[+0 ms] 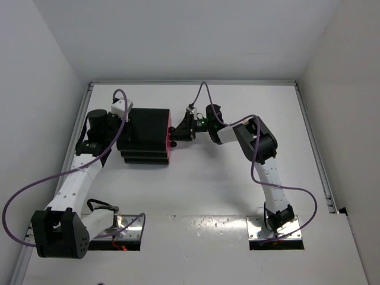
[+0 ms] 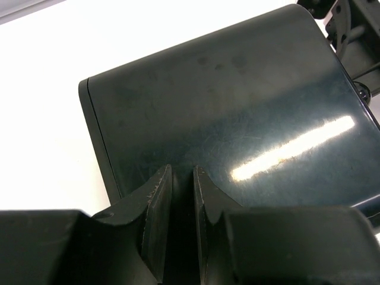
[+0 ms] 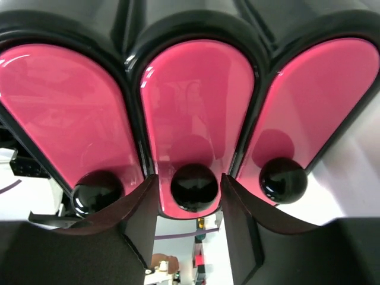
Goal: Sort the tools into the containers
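The black drawer unit (image 1: 144, 135) stands at the table's middle left, its pink fronts (image 1: 169, 141) facing right. None of the tools is in view. My left gripper (image 1: 126, 120) is nearly shut and empty, its tips (image 2: 182, 173) against the unit's glossy black shell (image 2: 237, 107) at the back left. My right gripper (image 1: 178, 132) is at the pink fronts, open, its fingers (image 3: 145, 208) on either side of the middle drawer's round black knob (image 3: 194, 186) with small gaps. The other two knobs (image 3: 97, 191) (image 3: 283, 179) flank it.
A raised metal rim (image 1: 312, 136) edges the white table, with white walls behind. Purple cables (image 1: 35, 190) loop from both arms. The right arm's wrist (image 2: 350, 29) shows past the unit's far corner. Two base plates (image 1: 273, 228) sit at the near edge.
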